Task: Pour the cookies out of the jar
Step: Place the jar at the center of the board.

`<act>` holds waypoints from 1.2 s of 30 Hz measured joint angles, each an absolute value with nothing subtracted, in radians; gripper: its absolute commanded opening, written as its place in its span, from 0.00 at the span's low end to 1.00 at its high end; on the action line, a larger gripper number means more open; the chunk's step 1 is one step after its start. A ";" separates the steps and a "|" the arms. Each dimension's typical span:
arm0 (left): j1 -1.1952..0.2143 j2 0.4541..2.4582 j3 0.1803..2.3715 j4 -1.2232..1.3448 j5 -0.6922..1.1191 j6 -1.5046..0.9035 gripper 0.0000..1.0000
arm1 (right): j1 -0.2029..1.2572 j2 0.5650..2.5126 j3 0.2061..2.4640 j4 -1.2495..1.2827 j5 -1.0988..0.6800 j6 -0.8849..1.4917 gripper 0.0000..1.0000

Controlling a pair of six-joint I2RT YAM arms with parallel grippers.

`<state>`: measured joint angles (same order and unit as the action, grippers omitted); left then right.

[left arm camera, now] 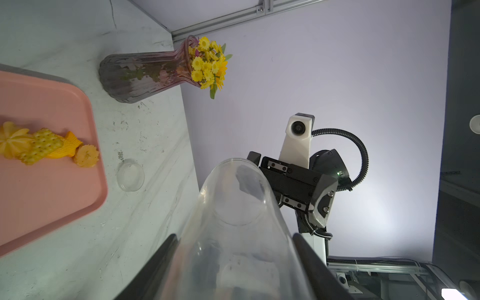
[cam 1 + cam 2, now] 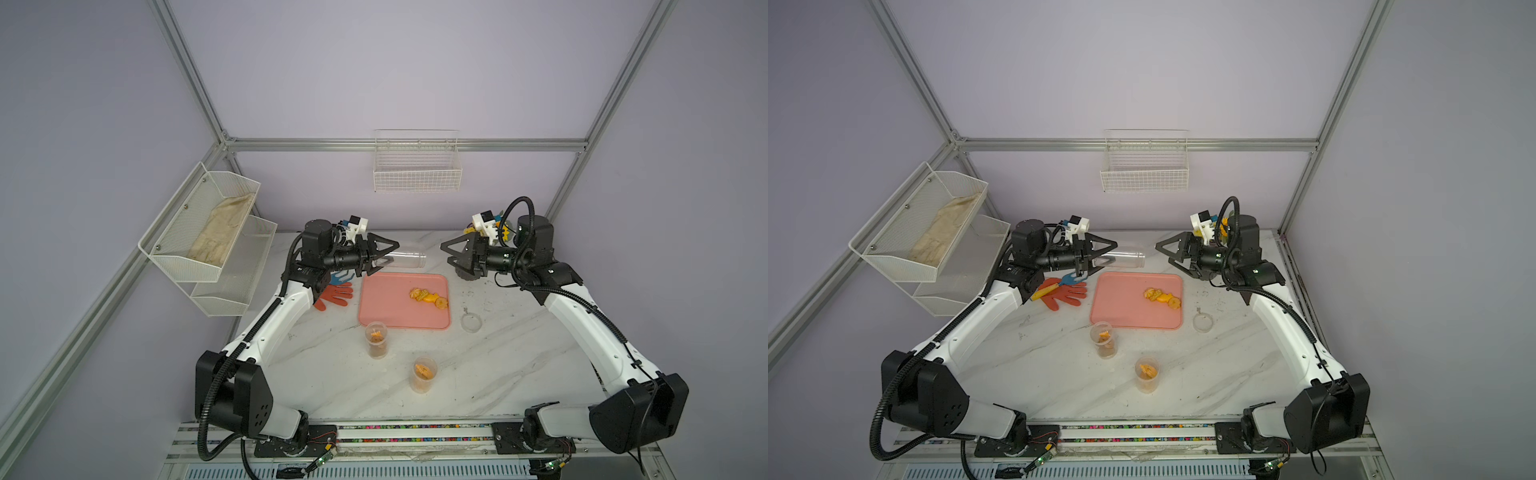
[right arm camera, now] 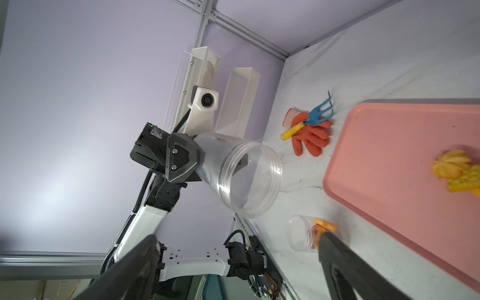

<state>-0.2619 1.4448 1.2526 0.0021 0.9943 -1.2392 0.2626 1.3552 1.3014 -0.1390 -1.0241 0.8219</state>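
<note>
The left pincer (image 2: 394,252) is clamped on the closed end of a clear jar (image 2: 409,259) and holds it off the counter (image 2: 332,374) near the far edge, just beyond the far rim of the pink tray (image 2: 382,299) in both top views. The jar lies roughly level. Its long axis runs along the counter's far edge, and its open mouth points toward the right edge and the right pincer (image 2: 445,254). Nothing shows inside it. The cookies (image 2: 428,297) lie in a small touching cluster on the tray's right half, close to its right rim. The right pincer hangs spread wide and empty, facing the jar's mouth and apart from it. A loose clear lid (image 2: 471,322) rests on the counter just right of the tray.
</note>
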 measured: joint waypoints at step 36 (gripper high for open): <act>-0.268 1.345 1.180 0.388 1.121 -1.534 0.62 | 0.483 1.429 1.339 0.210 -1.054 1.083 0.85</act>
